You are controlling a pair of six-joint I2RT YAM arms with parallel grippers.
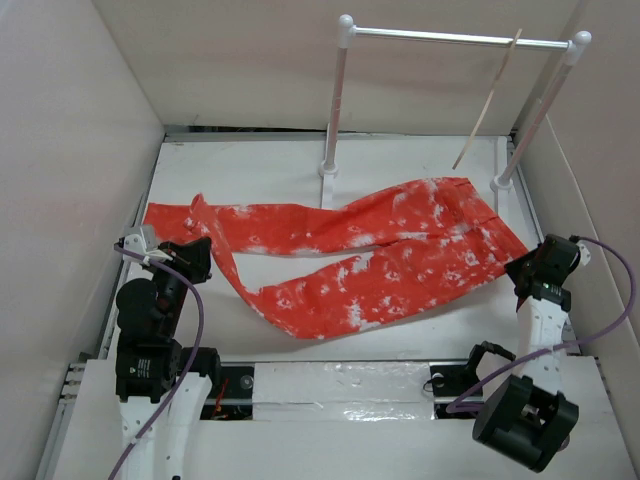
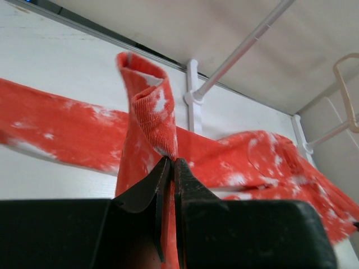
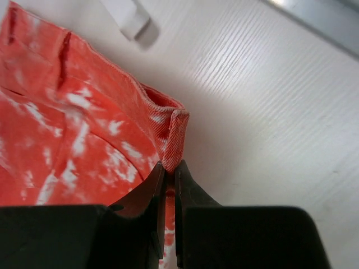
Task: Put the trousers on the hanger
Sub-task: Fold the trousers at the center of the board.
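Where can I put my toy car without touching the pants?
Bare table runs along the back wall, left of the white stand and between its posts, under the hanger. Another bare strip lies between the trousers and the arms' bases. The middle is mostly cloth, and the left pincer and right pincer crowd its two ends.

Left gripper (image 2: 170,165) is pinching a fold of the orange-red, white-blotched trousers (image 2: 146,112), jaws pressed together with cloth between the tips. Above the tips the ribbed cloth is standing up in a curled peak. The rest of the garment is lying out to both sides across the white table (image 2: 61,61). Behind, the white rail stand (image 2: 193,95) is rising from the table; a beige hanger (image 2: 343,89) is showing at the right edge.
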